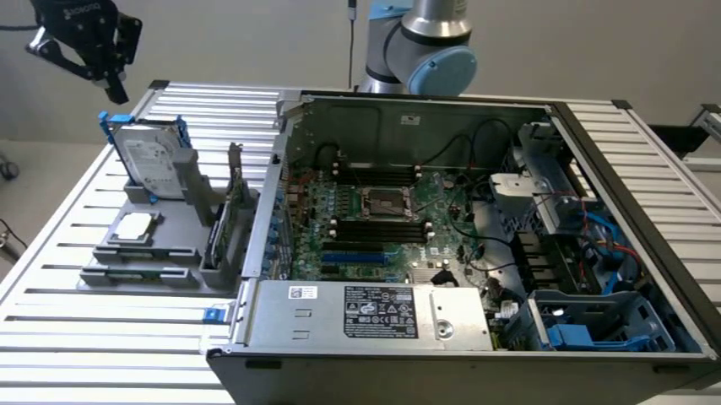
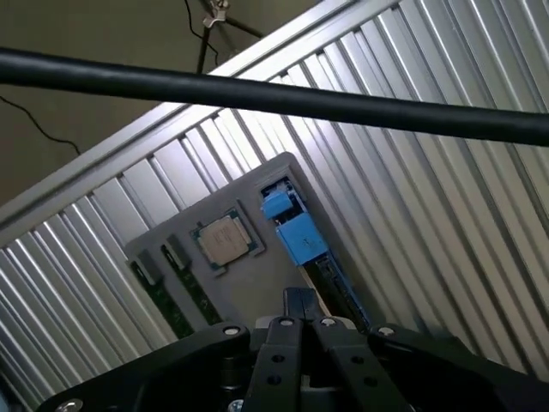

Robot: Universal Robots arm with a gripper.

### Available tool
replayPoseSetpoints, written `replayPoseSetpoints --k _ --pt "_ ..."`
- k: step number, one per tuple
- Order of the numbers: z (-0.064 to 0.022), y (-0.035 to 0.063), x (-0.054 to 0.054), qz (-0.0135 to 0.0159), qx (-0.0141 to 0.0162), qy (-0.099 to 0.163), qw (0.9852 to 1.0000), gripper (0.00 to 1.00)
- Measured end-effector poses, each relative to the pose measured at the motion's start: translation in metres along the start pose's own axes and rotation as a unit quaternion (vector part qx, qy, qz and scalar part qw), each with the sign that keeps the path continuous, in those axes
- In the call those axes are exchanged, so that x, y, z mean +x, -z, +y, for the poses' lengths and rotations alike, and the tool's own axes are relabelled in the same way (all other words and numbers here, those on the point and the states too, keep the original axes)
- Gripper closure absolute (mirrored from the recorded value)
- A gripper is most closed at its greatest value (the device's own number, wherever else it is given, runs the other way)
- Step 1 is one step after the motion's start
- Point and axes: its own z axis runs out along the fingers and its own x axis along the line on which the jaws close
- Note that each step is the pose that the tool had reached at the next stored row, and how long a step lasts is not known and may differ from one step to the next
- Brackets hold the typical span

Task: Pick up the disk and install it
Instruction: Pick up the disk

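Presently the black 2-finger gripper (image 1: 113,84), closed on nothing, hangs at 11 o'clock from the silver-grey rectangular disk (image 1: 152,160) in its blue plastic carrier (image 1: 113,121). The disk stands upright in a grey plastic rack (image 1: 158,253), at 9 o'clock of the open metal computer case (image 1: 451,380). Approach step, I judge; grasping calls for parted jaws squared over the carrier.

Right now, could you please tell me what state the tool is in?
Tool: closed, holding nothing; the disk stands upright in its grey holder.
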Motion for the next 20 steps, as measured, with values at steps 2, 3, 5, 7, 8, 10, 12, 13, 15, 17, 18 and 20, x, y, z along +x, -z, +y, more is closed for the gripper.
replayPoseSetpoints --k 2,3,5,7,8,10,12,13,15,17,18,20 --pt "0.0000 -0.0001 0.0000 0.0003 -0.0016 0.012 0.9999 0.89" --pt "0.0000 -0.0001 0.0000 0.0008 -0.0029 0.017 0.9999 0.89" --pt "0.0000 0.0000 0.0000 0.0020 -0.0062 0.026 0.9996 0.89" --pt "0.0000 -0.0001 0.0000 0.0030 -0.0097 0.034 0.9994 0.89" --pt "0.0000 -0.0001 0.0000 0.0029 -0.0109 0.039 0.9992 0.89" --pt "0.0001 -0.0001 0.0000 0.0023 -0.0118 0.051 0.9986 0.89" --pt "0.0000 -0.0003 0.0000 0.0015 -0.0116 0.065 0.9978 0.89" --pt "0.0000 -0.0005 0.0000 0.0011 -0.0115 0.072 0.9973 0.89" --pt "0.0000 -0.0006 -0.0001 0.0004 -0.0112 0.087 0.9962 0.89" --pt "0.0000 -0.0006 0.0000 0.0000 -0.0113 0.101 0.9949 0.89" --pt "0.0000 -0.0007 0.0000 -0.0003 -0.0114 0.107 0.9942 0.89" --pt "0.0000 -0.0007 0.0000 -0.0006 -0.0121 0.119 0.9928 0.89"
